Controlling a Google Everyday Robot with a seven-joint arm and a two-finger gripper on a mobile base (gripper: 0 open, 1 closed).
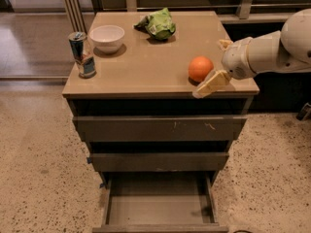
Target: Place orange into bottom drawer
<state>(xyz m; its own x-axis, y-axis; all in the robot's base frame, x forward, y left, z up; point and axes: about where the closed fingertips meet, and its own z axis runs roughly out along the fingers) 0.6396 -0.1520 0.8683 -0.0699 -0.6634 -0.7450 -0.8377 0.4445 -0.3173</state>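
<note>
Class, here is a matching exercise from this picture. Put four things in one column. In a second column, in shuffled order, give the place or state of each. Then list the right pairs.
Things
1. orange
2. white bowl
3. bottom drawer
4. hand

Places or states
A. pulled out, lowest of the three
B. open, at the orange's right side
C. on the cabinet top, near its front right corner
D. on the cabinet top, back left, next to the can

Pairs: 1-C, 2-D, 3-A, 4-B

Pincer (pixel 210 68) spread, just rt of orange (pixel 199 68).
</note>
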